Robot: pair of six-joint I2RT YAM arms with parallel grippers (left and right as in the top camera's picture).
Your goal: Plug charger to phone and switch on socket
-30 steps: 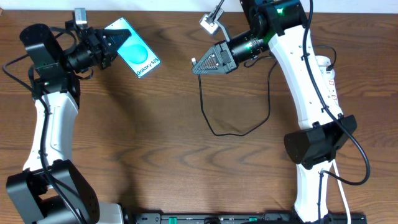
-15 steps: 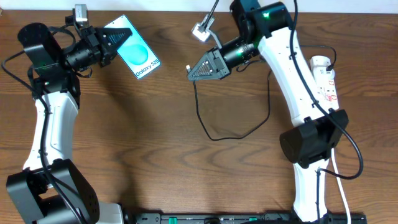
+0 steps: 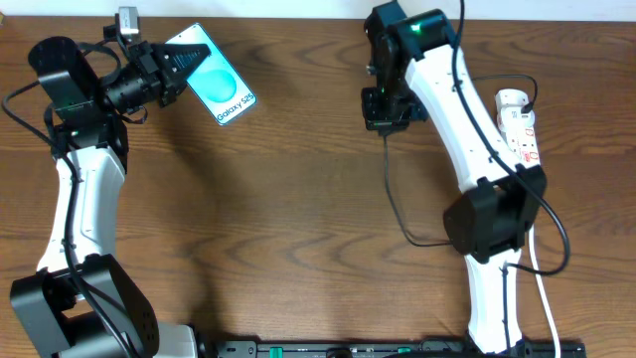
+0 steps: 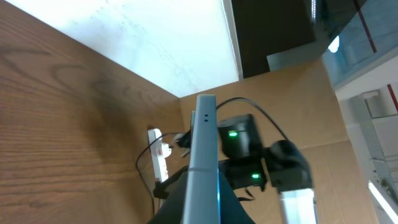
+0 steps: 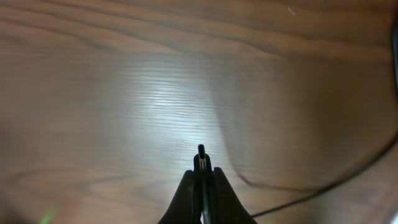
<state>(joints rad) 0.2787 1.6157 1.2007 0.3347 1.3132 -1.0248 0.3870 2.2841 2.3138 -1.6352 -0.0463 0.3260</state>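
Left gripper (image 3: 182,66) clamped the flat, glossy phone (image 3: 225,88) — right gripper (image 5: 201,178) pinched the thin black charger (image 5: 201,152) over grained wood table (image 3: 248,219).

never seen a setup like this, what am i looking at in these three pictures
A two-armed robot works at a wooden table. One picture looks down from above; the other two come from a camera on each wrist. The left gripper is shut on one end of the phone, which its wrist view shows edge-on. The right gripper is shut on the charger, tip pointing at the table, with its cable trailing behind. The socket lies to the right, untouched.
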